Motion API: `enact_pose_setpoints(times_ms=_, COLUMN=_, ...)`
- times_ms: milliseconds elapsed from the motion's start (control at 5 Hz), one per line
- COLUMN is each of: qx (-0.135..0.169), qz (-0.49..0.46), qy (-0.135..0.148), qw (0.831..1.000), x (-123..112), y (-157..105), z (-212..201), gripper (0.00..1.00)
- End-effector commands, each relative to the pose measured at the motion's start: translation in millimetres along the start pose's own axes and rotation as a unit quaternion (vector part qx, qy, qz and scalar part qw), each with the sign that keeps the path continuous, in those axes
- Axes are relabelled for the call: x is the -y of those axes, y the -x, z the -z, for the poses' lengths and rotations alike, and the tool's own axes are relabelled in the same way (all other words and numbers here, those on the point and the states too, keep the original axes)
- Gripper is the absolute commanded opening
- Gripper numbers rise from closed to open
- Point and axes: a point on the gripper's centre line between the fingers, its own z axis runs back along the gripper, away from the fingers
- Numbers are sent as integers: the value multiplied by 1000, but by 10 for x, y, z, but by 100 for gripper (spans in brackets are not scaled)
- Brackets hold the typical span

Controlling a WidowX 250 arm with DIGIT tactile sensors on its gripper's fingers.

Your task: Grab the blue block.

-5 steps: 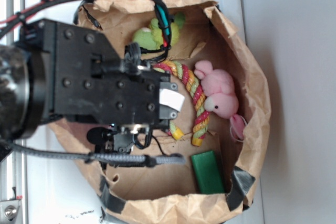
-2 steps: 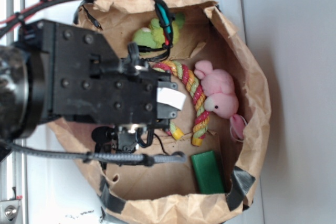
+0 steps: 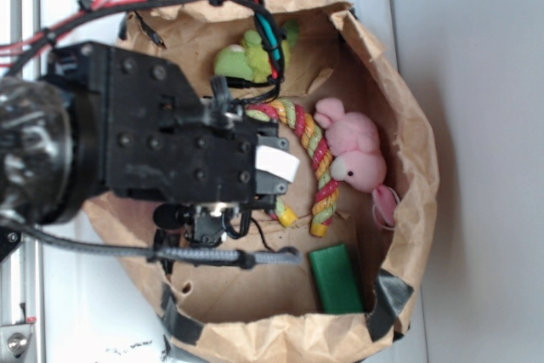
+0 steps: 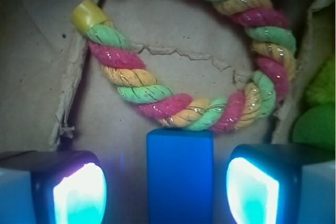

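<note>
- In the wrist view the black gripper point(image 4: 167, 187) is seen spread wide, its two glowing pale pads point(image 4: 81, 195) standing well to either side of the block, with a clear gap on each side; nothing is held or touched.
- The flat, smooth, bright blue rectangular block point(image 4: 180, 177) is found between the pads, lying on the creased brown paper floor point(image 4: 168, 85) of a bag, its far end just beside the rope.
- A twisted rope ring of pink, green and yellow strands point(image 4: 210, 114), glinting with fine thread and capped by a yellow end, is curved beyond the block.
- In the exterior view the crumpled brown paper bag point(image 3: 416, 150) is seen holding a pink plush animal point(image 3: 353, 150), a green plush toy point(image 3: 242, 57) and a dark green rectangular block point(image 3: 336, 278); the blue block is hidden there under the black arm point(image 3: 170, 146).
</note>
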Motion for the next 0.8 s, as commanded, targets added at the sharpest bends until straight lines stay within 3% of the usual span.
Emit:
enact_pose_setpoints(times_ms=0, qx=10, qz=-1, qy=0, qw=1000, x=-35, y=-72, z=27, gripper=100)
enact_pose_setpoints(times_ms=400, qx=12, qz=-6, qy=-4, qw=1000, x=-72, y=-45, z=67, gripper=100)
enact_pose_setpoints(times_ms=600, qx=23, qz=-14, qy=11, qw=1000, x=-100, y=-1, z=87, gripper=100)
